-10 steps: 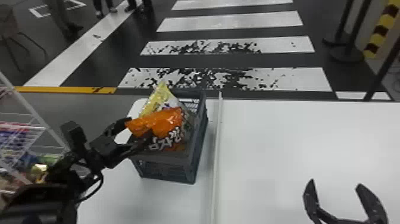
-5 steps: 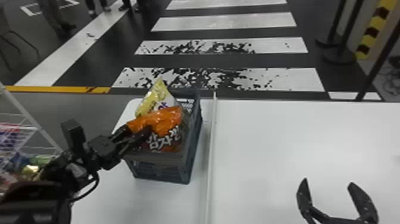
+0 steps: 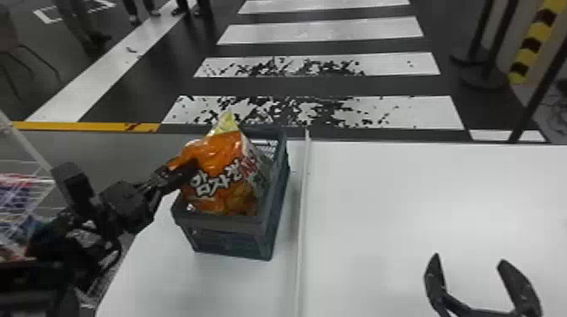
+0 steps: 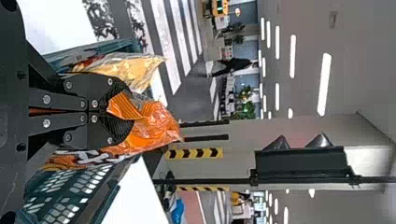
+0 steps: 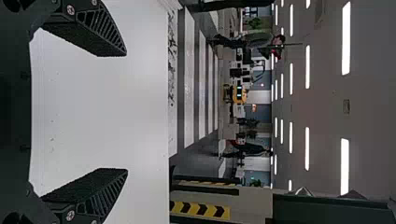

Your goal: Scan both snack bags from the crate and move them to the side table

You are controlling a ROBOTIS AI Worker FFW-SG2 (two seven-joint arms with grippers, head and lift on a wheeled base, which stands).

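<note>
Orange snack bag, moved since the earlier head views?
Yes, the orange snack bag is higher in that view against the crate, hiding more of the yellow bag.

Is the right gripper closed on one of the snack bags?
No, the right gripper has its fingers spread wide apart, with no bag between them.

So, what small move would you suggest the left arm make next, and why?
I would probably raise the left gripper straight up, since its fingers are closed on the orange bag, whose lower part sits inside the crate.
</note>
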